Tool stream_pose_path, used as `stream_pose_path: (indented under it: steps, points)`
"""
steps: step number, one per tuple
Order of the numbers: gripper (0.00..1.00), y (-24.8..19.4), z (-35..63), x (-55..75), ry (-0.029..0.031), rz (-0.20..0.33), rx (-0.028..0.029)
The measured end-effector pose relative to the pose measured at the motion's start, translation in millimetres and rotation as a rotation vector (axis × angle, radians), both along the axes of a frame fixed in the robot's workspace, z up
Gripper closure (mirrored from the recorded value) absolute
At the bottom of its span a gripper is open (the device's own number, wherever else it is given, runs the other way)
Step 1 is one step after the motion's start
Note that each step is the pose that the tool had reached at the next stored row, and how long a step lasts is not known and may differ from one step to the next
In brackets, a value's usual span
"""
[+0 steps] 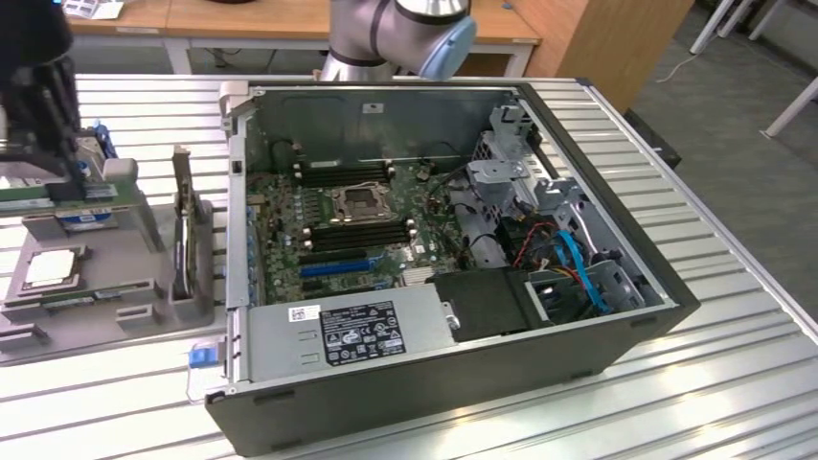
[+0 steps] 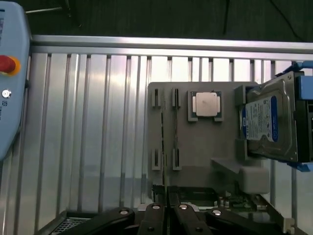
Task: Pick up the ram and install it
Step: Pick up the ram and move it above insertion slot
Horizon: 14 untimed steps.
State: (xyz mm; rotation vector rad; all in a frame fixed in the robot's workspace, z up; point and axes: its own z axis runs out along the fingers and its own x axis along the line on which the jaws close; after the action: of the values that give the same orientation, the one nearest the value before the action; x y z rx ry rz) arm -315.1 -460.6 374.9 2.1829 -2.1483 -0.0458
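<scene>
I read the ram (image 1: 57,195) as the pale green strip lying level under the tool (image 2: 167,199), up in the air over the grey parts tray (image 2: 195,147) at the exterior view's left. On my wrist feed it shows edge-on, a thin dark line running out from between the fingers, which are pressed in on its two flat faces. That grip makes sense to me: it should keep the stick level and leave its long edges free. The stick is well apart from the computer case (image 1: 447,407), so I judge the install not yet done. The long dark memory slots (image 1: 362,236) either side of the processor socket (image 1: 359,202) look bare.

Below the tool, the tray gives each part its own cradle, I take it so that each sits at a known place. The square silver processor chip (image 2: 205,104) lies flat in a pocket, with the blue-labelled hard drive (image 2: 270,122) propped in brackets beside it. An expansion card (image 1: 192,240) stands on edge along the side nearest the case. The case lies on its side with the panel off, which turns the motherboard (image 1: 284,225) face up for reach from above.

Everything rests on a ribbed aluminium tabletop (image 1: 729,383), and a pale pendant with a red button (image 2: 9,63) sits near its edge. Behind are wooden desks (image 1: 256,17) and a grey floor (image 1: 741,115), and the arm (image 1: 397,29) rises at the back of the case.
</scene>
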Motion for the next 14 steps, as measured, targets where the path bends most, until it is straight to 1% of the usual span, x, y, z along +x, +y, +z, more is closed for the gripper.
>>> stream_pose_path:
  steps: [4,12,14]
  points:
    - [0.87,0.0,1.1,18.4,0.0046,0.0,0.0001]
    - [0.87,-0.2,3.7,54.7,0.019,0.0,-0.0001]
    - [0.87,-0.2,3.9,63.6,0.0213,0.0,0.0001]
